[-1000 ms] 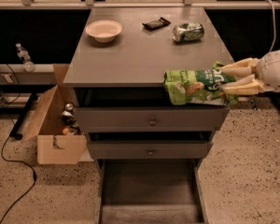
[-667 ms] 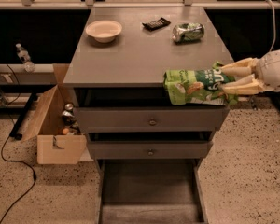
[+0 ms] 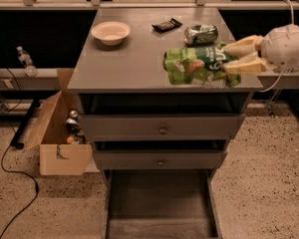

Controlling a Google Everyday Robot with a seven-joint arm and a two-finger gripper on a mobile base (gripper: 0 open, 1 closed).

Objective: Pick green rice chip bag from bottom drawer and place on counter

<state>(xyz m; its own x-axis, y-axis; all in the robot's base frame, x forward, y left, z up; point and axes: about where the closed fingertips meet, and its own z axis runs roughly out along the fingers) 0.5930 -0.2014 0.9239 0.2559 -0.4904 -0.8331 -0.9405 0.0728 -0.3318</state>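
The green rice chip bag (image 3: 197,65) lies over the right front part of the counter (image 3: 129,63), just at or above its surface. My gripper (image 3: 234,57) reaches in from the right and is shut on the bag's right end, one cream finger above it and one below. The bottom drawer (image 3: 159,203) is pulled out below the cabinet and shows a bare grey floor.
On the counter behind the bag are a crushed shiny green can (image 3: 201,34), a small black object (image 3: 167,25) and a cream bowl (image 3: 110,32). The two knobbed drawers are shut. An open cardboard box (image 3: 65,138) and a cable lie on the floor at left.
My gripper has carried the bag from in front of the counter's front edge up and back, so it now sits over the countertop.
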